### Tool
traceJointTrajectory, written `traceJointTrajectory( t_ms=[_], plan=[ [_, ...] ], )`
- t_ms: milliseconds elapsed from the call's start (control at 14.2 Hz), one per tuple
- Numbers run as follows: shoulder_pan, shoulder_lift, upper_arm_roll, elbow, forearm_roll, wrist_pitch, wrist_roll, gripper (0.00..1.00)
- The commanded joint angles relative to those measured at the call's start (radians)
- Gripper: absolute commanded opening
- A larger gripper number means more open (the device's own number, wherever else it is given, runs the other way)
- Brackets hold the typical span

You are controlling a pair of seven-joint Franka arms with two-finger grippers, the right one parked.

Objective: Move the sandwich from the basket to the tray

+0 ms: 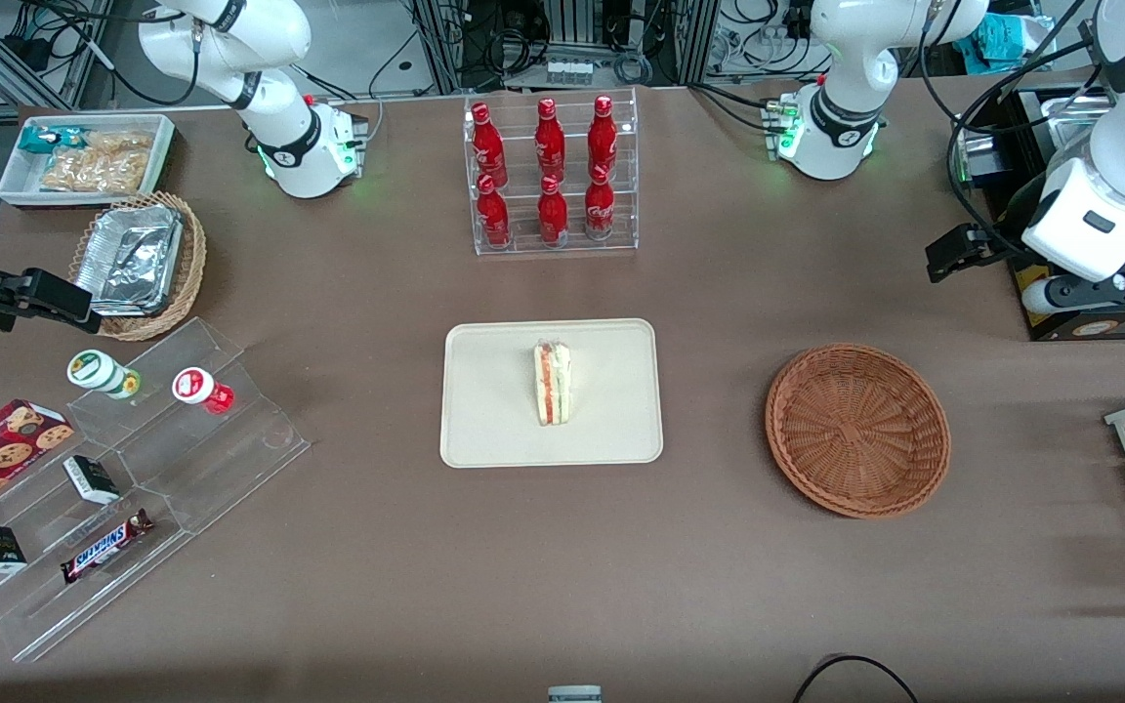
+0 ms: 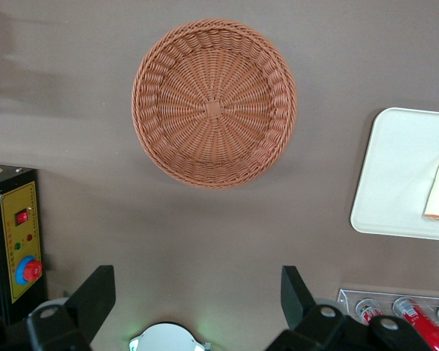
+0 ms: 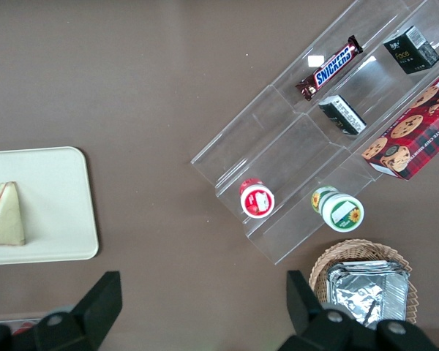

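The sandwich (image 1: 553, 383) lies on the tray (image 1: 484, 430) at mid-table, and the basket (image 1: 857, 430) beside it holds nothing. My gripper (image 2: 197, 292) hangs spread wide and unloaded, high above the table near the basket. I judge the job finished.

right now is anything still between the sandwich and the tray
No. The sandwich already lies on the tray, and the basket holds nothing. The gripper is open, raised toward the working arm's end of the table.
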Motion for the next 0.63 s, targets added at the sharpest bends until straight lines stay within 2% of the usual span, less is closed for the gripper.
traceJointTrajectory(
  t_ms=[0, 281, 561],
  plan=[
    [0.012, 0.004, -0.007, 0.047, 0.0, 0.006, 0.013, 1.0],
    [0.014, 0.027, -0.004, 0.111, 0.001, 0.009, 0.013, 1.0],
    [0.014, 0.025, 0.0, 0.108, 0.001, 0.006, 0.013, 1.0]
  ],
)
